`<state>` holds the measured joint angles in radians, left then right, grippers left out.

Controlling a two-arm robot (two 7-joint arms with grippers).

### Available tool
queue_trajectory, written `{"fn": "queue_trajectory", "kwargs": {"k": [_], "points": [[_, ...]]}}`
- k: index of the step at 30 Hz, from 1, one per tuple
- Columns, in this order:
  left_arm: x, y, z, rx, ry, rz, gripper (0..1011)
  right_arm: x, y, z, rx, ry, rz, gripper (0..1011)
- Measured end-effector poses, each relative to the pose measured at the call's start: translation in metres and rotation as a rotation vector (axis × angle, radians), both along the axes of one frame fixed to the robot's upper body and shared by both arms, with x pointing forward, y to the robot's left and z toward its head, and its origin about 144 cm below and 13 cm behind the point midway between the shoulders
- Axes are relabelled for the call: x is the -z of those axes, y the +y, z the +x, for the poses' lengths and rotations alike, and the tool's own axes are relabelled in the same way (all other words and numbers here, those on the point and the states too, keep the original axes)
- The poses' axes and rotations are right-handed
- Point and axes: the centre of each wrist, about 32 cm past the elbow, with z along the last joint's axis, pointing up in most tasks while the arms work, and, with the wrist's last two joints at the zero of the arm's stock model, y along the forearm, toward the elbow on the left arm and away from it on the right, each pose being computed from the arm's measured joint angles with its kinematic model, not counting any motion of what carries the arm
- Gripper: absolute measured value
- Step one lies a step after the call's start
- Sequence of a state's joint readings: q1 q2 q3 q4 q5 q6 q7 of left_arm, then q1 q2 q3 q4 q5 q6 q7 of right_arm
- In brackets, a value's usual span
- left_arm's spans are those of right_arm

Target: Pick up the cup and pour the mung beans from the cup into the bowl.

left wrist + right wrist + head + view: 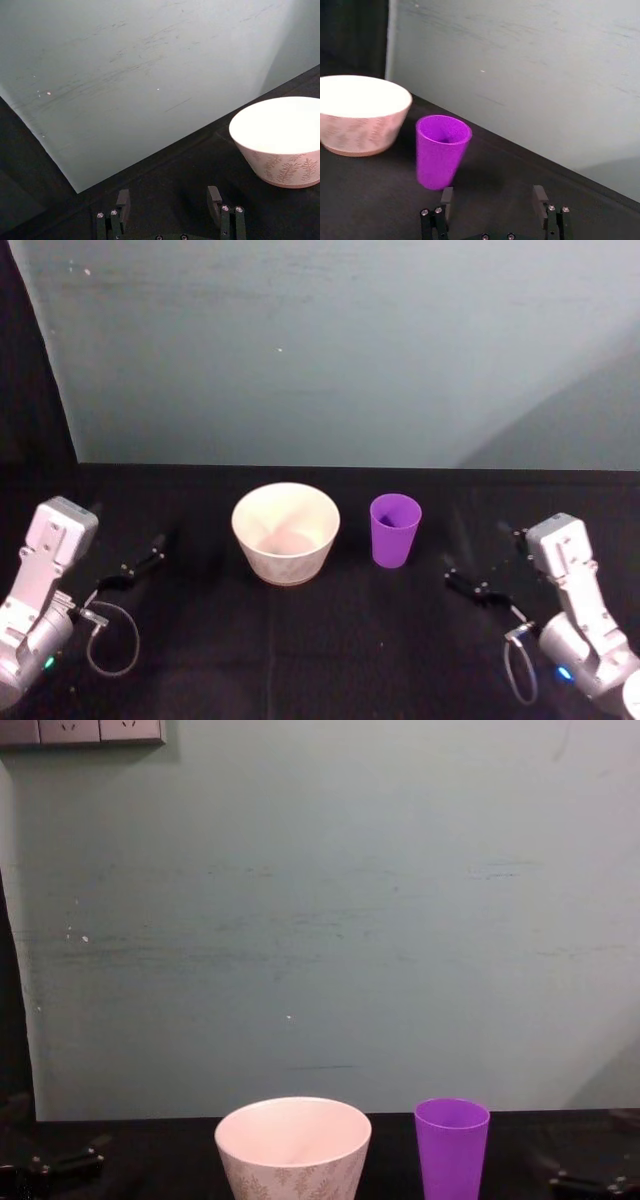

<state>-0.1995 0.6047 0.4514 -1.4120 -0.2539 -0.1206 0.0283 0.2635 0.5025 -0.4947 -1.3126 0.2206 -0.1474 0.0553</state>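
Cup [395,530] standing upright just beside bowl [286,533], not touching, likely making pour short. Right gripper [493,202] sitting low near cup, jaws spread wide, empty, facing it for grasp. Left gripper [168,202] idling at bowl's left, jaws wide, empty.

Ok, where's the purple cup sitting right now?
In the head view the cup stands upright on the black table, right of centre, just to the right of the bowl and not touching it.
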Motion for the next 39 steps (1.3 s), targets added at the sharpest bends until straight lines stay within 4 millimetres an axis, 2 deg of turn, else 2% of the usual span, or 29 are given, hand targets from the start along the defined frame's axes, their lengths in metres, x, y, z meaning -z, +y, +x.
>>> {"fn": "queue_trajectory", "kwargs": {"k": [18,30,39], "points": [[0.000,0.000,0.000,0.000,0.000,0.000,1011,0.017,0.030,0.038,-0.119,0.041,0.100,1004],[0.000,0.000,0.000,0.000,0.000,0.000,1011,0.027,0.044,0.067,-0.142,0.063,0.159,1004],[0.000,0.000,0.000,0.000,0.000,0.000,1011,0.032,0.052,0.080,-0.157,0.069,0.183,1004]]}}
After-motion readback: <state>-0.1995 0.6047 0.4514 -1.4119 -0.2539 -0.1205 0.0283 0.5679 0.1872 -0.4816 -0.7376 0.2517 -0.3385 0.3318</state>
